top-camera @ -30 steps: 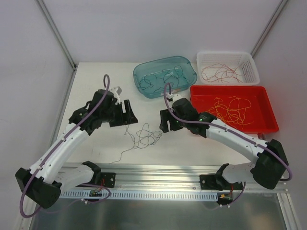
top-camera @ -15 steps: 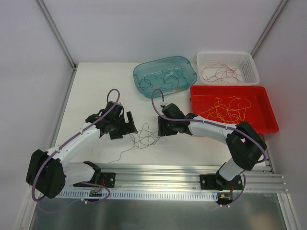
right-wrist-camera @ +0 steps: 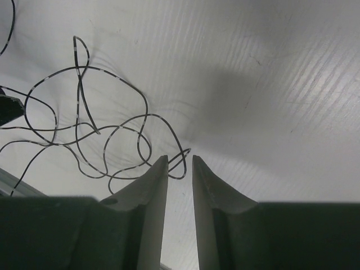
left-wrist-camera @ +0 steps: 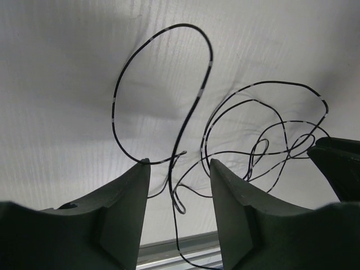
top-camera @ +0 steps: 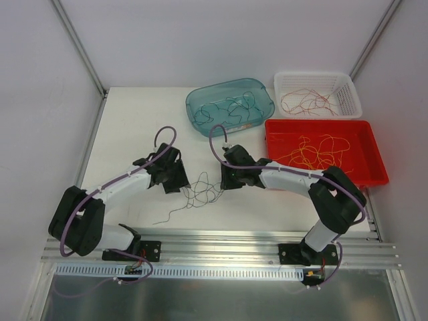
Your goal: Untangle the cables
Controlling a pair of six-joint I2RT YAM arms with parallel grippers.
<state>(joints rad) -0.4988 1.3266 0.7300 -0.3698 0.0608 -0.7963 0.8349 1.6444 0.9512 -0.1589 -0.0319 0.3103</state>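
Cables (top-camera: 202,192): top external view, a loose dark tangle on the white desk (top-camera: 134,120), lying between the two grippers; one tail trails off on the arm-base side of the left gripper.
Left gripper (top-camera: 178,183): same view, low at the tangle's left edge; how wide it stands cannot be told from here.
Right gripper (top-camera: 226,180): same view, low at the tangle's right edge; its gap is hidden too.
Teal tray (top-camera: 194,100): beyond the right gripper, with dark wires (top-camera: 231,108) in it.
Red tray (top-camera: 321,123): off to the right gripper's right, holding yellow-orange wires (top-camera: 321,154).
White basket (top-camera: 314,75): beyond the red tray, holding red-brown wires (top-camera: 307,101).
Cables (left-wrist-camera: 191,118): left wrist view, dark strands with pale bands; a big loop stands ahead of the left fingertip, more coils ahead and to the right, and one strand runs back through the gap.
Left gripper (left-wrist-camera: 179,166): left wrist view, jaws partly apart with a broad gap, clamping nothing.
Cables (right-wrist-camera: 84,129): right wrist view, coils ahead and to the left of the fingertips, with one small loop right at the tips.
Right gripper (right-wrist-camera: 179,160): right wrist view, jaws nearly together with a narrow slit left; whether they touch the loop cannot be told.
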